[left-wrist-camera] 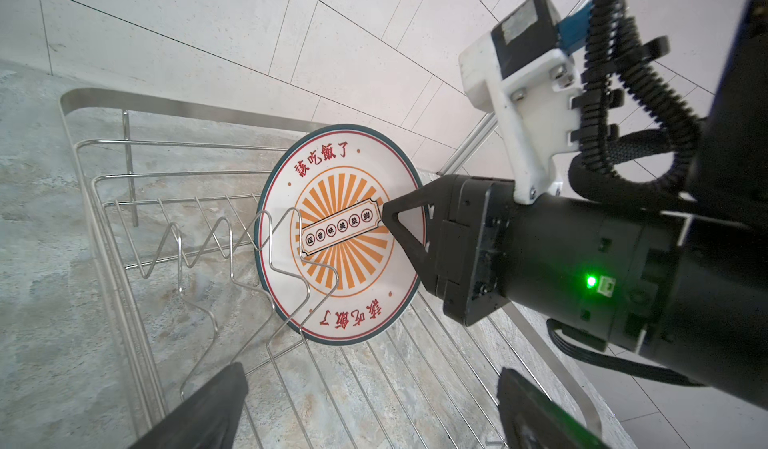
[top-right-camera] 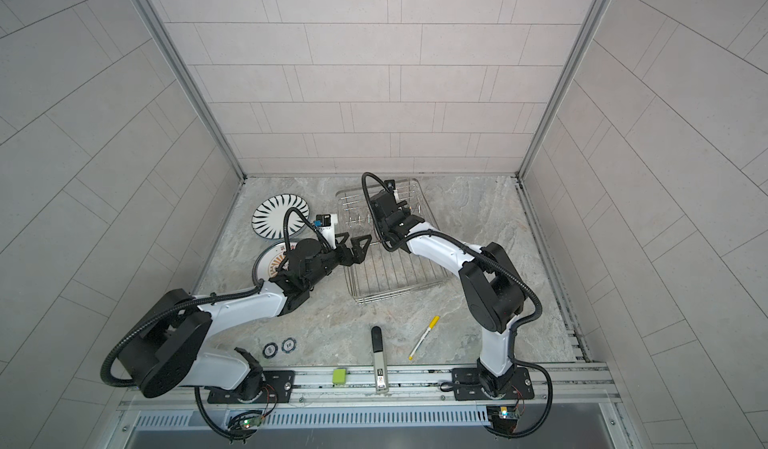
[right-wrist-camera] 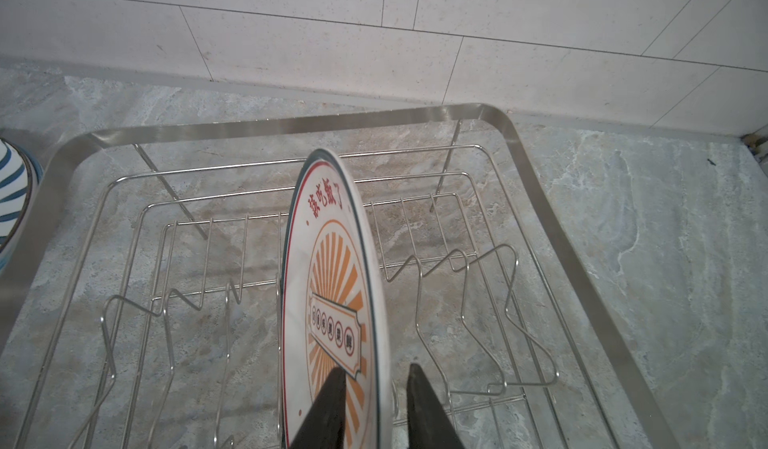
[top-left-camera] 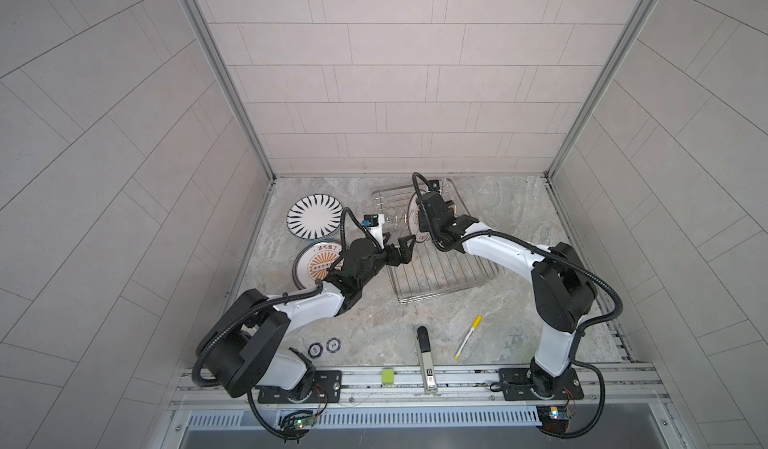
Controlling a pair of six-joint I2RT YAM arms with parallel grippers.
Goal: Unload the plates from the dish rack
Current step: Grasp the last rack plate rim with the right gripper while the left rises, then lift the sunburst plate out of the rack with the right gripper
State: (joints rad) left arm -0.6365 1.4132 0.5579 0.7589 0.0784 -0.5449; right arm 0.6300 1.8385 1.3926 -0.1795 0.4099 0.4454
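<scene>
Grey marbled stone forms the tabletop [top-left-camera: 519,235], walled on three sides by pale tiles. At the far left, towards the back, a round white ceramic plate with black radial stripes [top-left-camera: 314,218] lies flat on the stone, outside the rack. Just in front of it a second flat plate with an orange sunburst and red characters [top-left-camera: 309,268] also rests on the stone, partly hidden under the left arm. Near the front edge two small round poker chips [top-left-camera: 316,349] sit side by side.

The left gripper [top-left-camera: 401,252] hovers at the left side of the rectangular silver wire dish rack [top-left-camera: 446,289], its black jaws spread wide and holding nothing. A small green block [top-left-camera: 388,375] lies on the front rail.

Inside the rack, in its rear half, one round white plate with a dark rim, orange sunburst and red characters [left-wrist-camera: 345,185] stands on edge among the zigzag wire prongs [left-wrist-camera: 179,260]. The right gripper [right-wrist-camera: 376,369] reaches down over this upright plate, its jaws set narrow and straddling the rim. One black finger [right-wrist-camera: 328,405] lies against the printed face. The other sits just behind the plate's back, with a sliver of gap showing in the right wrist view. Whether the plate is actually pinched cannot be told.

In front of the rack a black-handled flat silver tool [top-left-camera: 426,359] lies partly on the front rail. To its right a white marker pen with a yellow cap [top-left-camera: 468,338] lies slantwise on the stone.
</scene>
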